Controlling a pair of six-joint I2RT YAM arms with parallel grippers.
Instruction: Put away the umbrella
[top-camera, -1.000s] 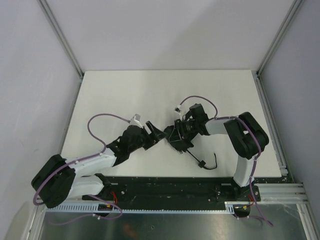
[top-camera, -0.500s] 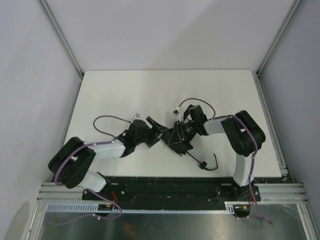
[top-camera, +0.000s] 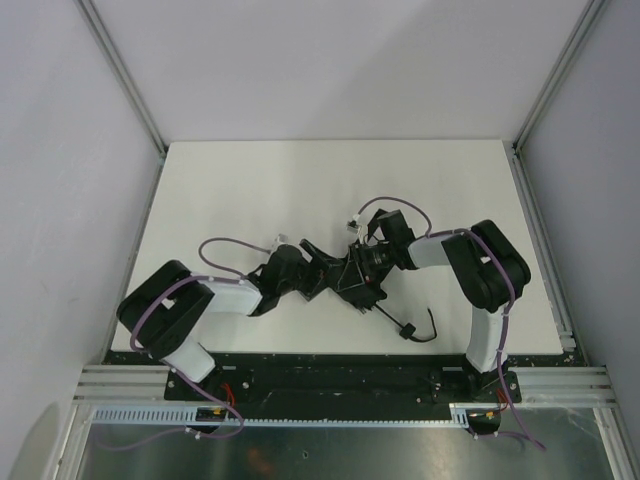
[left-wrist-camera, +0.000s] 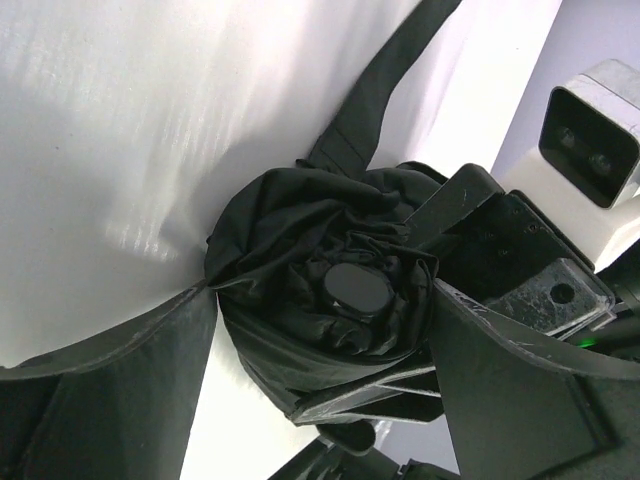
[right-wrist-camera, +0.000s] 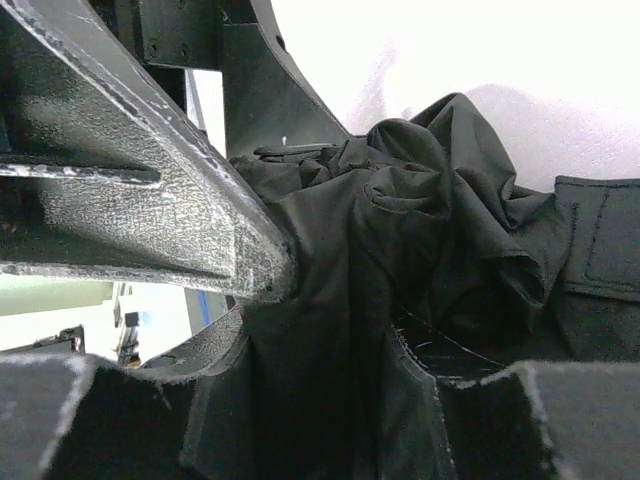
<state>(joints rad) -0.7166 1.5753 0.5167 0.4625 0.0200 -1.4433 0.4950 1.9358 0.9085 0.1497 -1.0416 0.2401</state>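
The black umbrella (top-camera: 357, 283) lies folded and bunched on the white table (top-camera: 300, 190), between my two grippers. In the left wrist view I see its end with the round cap (left-wrist-camera: 357, 288) and a fabric closing strap (left-wrist-camera: 375, 95) running away over the table. My left gripper (top-camera: 320, 268) is open, with one finger on each side of that end (left-wrist-camera: 322, 294). My right gripper (top-camera: 364, 266) is shut on the umbrella's fabric (right-wrist-camera: 315, 350) from the other side; it shows in the left wrist view (left-wrist-camera: 500, 235). The thin wrist strap (top-camera: 410, 328) lies toward the near edge.
White walls with metal posts (top-camera: 125, 80) enclose the table on the left, back and right. The black base rail (top-camera: 350, 370) runs along the near edge. Purple cables (top-camera: 225, 243) loop over both arms.
My left arm has pushed right, bringing its open gripper up to and around the umbrella's end. My right gripper has held the umbrella and stayed almost in place.
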